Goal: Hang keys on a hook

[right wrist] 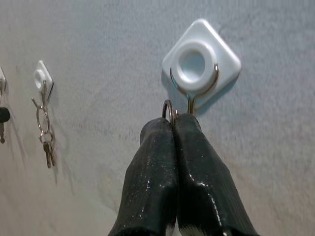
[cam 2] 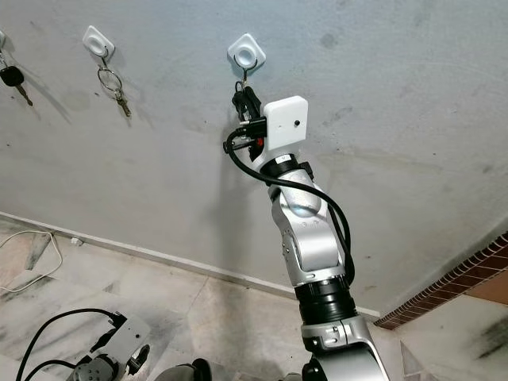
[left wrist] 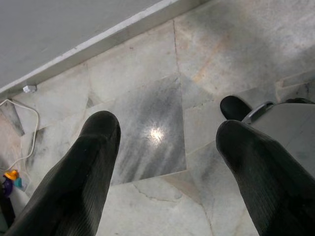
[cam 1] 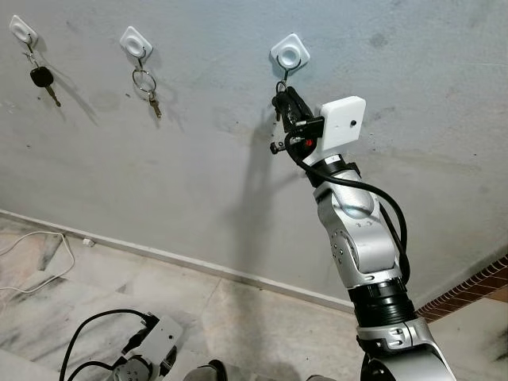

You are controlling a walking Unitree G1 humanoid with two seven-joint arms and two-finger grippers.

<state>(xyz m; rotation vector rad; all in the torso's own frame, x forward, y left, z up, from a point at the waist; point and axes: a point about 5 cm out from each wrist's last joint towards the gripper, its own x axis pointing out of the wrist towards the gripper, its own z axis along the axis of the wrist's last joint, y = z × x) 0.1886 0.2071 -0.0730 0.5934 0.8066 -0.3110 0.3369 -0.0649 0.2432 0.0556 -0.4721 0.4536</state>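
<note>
My right gripper (right wrist: 173,129) jaws are pinching the key ring (right wrist: 168,109) right under the hook (right wrist: 201,64), so it can slip on. Left gripper (left wrist: 167,162) idle, jaws spread.

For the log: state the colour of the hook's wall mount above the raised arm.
White hook mount; right wrist view.

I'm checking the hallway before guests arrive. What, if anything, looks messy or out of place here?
Nothing looks damaged. A white cable trails loose over the marble floor by the wall. The two other hooks hold their keys neatly. The right gripper, shut on a key ring, is at the third hook.
</note>
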